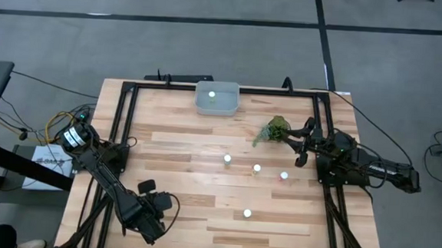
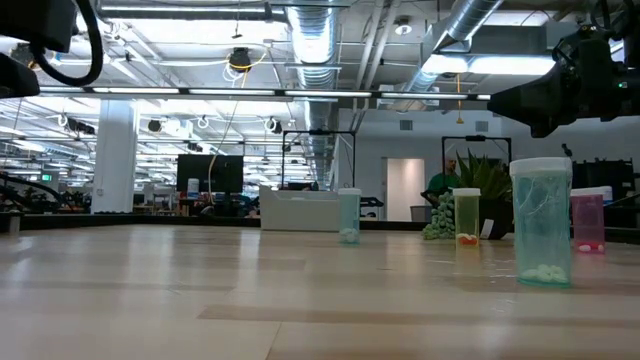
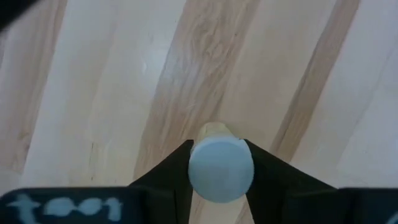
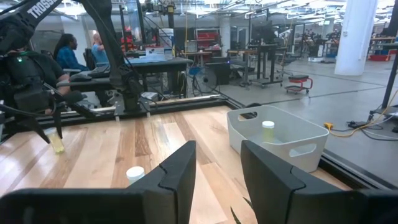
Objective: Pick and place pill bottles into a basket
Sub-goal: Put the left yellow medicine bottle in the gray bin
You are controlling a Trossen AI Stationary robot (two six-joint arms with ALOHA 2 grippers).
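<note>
High view: basket [image 1: 217, 98] sits at the far edge of the table [image 1: 181, 148], centre. One bottle [image 1: 212, 95] is already inside it. Four bottles stand loose on the wood: one mid-table [image 1: 227, 160], one just right of it [image 1: 257, 169], a reddish one [image 1: 284, 175] further right, and one [image 1: 247, 214] nearer the front edge. Left gripper [image 1: 156, 209] is low at the front left; the sixth bottle is not visible here. Right gripper [image 1: 306, 147] waits at the right edge beside the plant [image 1: 273, 130].

Low view: bottles stand upright across the right half: a clear one [image 2: 541, 222] nearest, a pink one [image 2: 587, 220] behind, a yellowish one [image 2: 466, 217], and a farther one [image 2: 348, 214] in front of the basket [image 2: 300, 209]. Only the right gripper's tips show here.

Left wrist view: the left fingers [image 3: 168, 176] are clamped on a bottle just under its white cap [image 3: 221, 170], with bare wood below. So this is the sixth bottle, gripped at the front left.

Right wrist view: the right fingers [image 4: 176, 171] stand slightly apart with nothing between them. The basket [image 4: 278, 143] lies ahead holding its one bottle [image 4: 267, 131]; another cap [image 4: 135, 173] shows just past the fingers.

Progress, judged: one bottle placed, one in grip and not yet carried to the basket, four untouched. Most of the task remains.
</note>
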